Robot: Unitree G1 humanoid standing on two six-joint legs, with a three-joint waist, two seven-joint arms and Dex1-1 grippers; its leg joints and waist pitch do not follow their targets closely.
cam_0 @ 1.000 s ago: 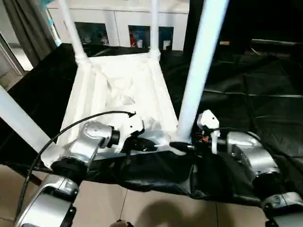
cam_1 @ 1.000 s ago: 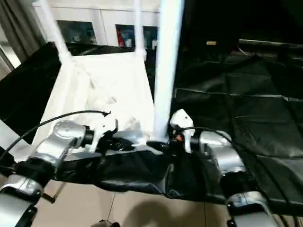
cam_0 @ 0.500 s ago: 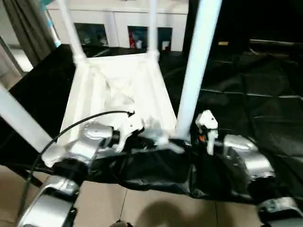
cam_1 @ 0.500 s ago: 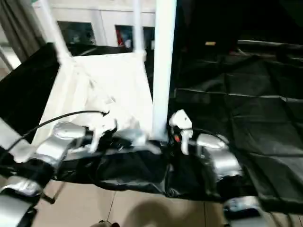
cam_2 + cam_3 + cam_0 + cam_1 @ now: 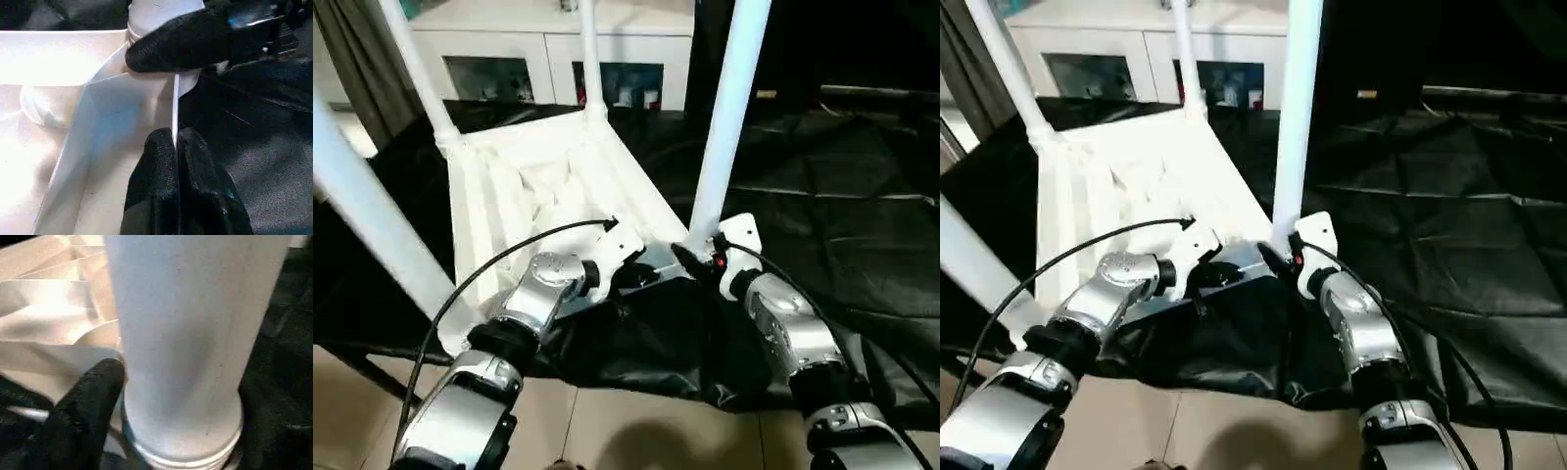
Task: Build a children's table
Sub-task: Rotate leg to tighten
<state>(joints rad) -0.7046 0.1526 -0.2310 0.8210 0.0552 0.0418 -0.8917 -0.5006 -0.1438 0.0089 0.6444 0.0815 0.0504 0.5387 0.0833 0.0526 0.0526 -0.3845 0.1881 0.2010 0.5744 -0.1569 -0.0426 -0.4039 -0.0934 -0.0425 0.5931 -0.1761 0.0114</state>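
Note:
The children's table lies upside down on black cloth, its ribbed white top (image 5: 538, 186) facing up with all its legs standing in the corner sockets. My left gripper (image 5: 176, 142) is shut on the thin upright rim of the top's near edge, close to the near right corner. My right gripper (image 5: 697, 262) is at the foot of the near right leg (image 5: 724, 117), closed on it just above the socket. One black finger (image 5: 93, 387) presses against that leg (image 5: 190, 333); the other finger is hidden behind it.
Black cloth (image 5: 842, 196) covers the work surface to the right and behind. A white glass-door cabinet (image 5: 548, 59) stands at the back, a dark curtain (image 5: 352, 39) at the far left. Tiled floor (image 5: 607, 431) shows below the cloth's near edge. A black cable (image 5: 509, 255) arcs over my left forearm.
The whole picture has shifted with my head. The table's near right corner has swung with both grippers on it, and my right forearm now points in steeply at the leg's foot.

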